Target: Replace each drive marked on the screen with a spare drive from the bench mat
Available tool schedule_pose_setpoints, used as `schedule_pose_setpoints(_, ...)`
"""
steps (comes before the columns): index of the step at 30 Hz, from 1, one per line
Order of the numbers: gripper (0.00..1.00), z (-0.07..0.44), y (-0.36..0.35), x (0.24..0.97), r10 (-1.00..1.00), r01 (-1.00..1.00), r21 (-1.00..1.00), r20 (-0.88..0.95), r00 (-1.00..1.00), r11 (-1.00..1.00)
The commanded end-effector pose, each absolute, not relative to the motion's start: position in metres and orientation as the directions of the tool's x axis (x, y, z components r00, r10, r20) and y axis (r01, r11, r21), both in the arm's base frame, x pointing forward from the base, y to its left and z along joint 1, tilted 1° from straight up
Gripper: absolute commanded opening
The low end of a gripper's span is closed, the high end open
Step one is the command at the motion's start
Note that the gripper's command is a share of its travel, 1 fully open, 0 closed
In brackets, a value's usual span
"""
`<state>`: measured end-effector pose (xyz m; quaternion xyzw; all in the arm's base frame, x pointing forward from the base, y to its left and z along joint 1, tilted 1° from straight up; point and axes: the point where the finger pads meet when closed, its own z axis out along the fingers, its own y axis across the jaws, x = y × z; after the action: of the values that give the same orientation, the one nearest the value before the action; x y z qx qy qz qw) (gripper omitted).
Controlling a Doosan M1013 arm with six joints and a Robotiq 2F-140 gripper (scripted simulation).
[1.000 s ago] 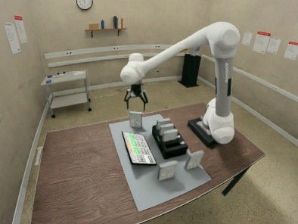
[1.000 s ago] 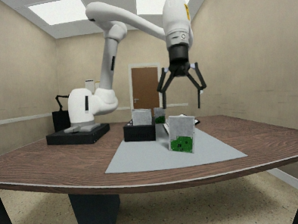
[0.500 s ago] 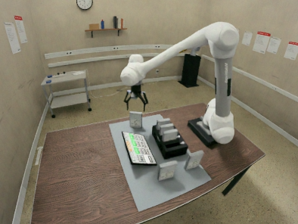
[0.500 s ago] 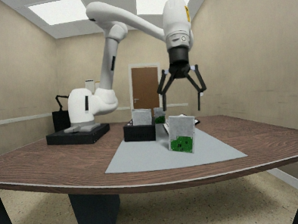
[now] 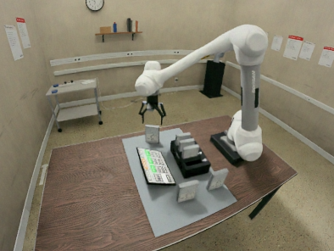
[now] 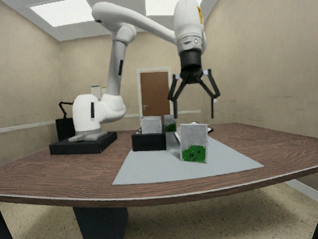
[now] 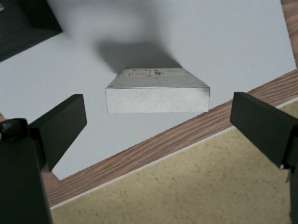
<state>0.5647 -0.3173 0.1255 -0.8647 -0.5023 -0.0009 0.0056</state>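
Above the far drive (image 5: pixel 152 134) (image 6: pixel 194 143) (image 7: pixel 157 99): pincer (image 5: pixel 153 119) (image 6: pixel 194 115) (image 7: pixel 158 108), spread wide
On the mat (image 5: pixel 195 216) (image 6: pixel 161 174) (image 7: pixel 80 142): dock (image 5: pixel 196 170) (image 6: pixel 148 142) (image 7: pixel 30 41), holding three drives (image 5: pixel 190 151) (image 6: pixel 151 124)

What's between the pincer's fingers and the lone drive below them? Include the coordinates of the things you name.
Nothing visible: in the exterior view, only open air separates the pincer (image 5: pixel 153 122) (image 6: pixel 194 117) (image 7: pixel 158 108) from the top of the drive (image 5: pixel 152 134) (image 6: pixel 194 137) (image 7: pixel 157 100).
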Motion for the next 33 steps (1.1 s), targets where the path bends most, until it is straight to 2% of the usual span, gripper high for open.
schedule_pose_setpoints(1,0.89,0.126,-0.317,0.565,0.869,0.869,-0.008,0.008,0.496,-0.496)
schedule_pose_setpoints(17,0.89,0.12,-0.317,0.565,0.869,0.869,-0.008,0.008,0.496,-0.496)
schedule_pose_setpoints(33,0.89,0.089,-0.317,0.565,0.869,0.869,-0.008,0.008,0.496,-0.496)
